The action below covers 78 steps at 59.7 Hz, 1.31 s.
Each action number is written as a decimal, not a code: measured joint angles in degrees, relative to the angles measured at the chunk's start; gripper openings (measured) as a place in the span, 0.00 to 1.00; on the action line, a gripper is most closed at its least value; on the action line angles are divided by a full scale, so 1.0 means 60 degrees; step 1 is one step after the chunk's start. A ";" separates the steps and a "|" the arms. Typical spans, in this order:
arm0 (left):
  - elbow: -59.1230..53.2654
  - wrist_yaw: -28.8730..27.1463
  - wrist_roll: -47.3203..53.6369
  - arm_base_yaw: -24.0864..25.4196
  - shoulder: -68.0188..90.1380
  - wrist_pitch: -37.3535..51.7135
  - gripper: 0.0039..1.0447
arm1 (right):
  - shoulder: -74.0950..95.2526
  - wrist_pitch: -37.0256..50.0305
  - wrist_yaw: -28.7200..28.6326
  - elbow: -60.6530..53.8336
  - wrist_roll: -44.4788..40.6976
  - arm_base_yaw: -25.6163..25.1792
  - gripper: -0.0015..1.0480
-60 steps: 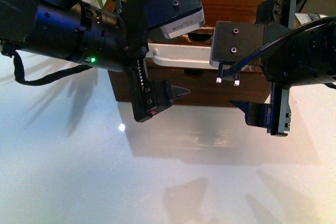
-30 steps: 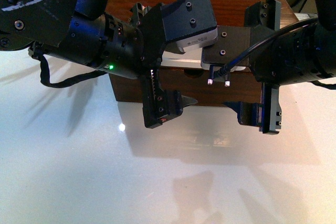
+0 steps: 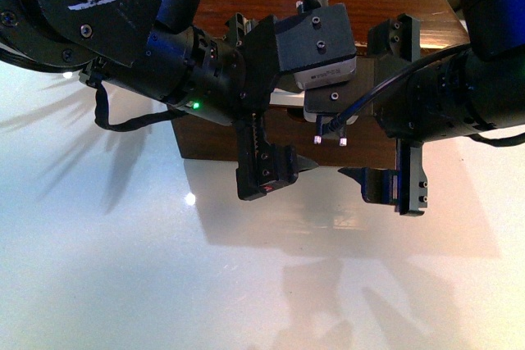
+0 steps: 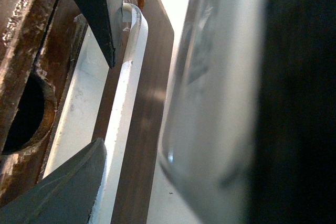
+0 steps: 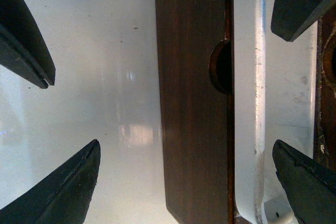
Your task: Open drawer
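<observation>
"Drawer (image 5: 291, 93): where, and lying how?"
"On the bench (image 3: 123, 268), front facing me, long handle (image 5: 247, 103) running side to side. My left tool (image 4: 107, 106) and right tool (image 5: 163, 103) both gape wide at it."

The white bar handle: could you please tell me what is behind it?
Behind the white bar handle the scratched whitish drawer front shows. The strip directly behind the bar is covered, and the drawer's inside is hidden.
</observation>
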 joint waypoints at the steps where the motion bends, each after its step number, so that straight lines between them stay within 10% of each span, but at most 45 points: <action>1: 0.0018 0.0000 0.0015 -0.0004 0.0018 -0.0022 0.92 | 0.0018 0.0000 0.0000 0.0011 -0.0004 0.0000 0.91; 78: 0.1290 -0.0627 0.1075 -0.0084 0.0874 -0.2044 0.92 | 0.0984 -0.0441 0.0033 0.0678 -0.0342 0.0055 0.91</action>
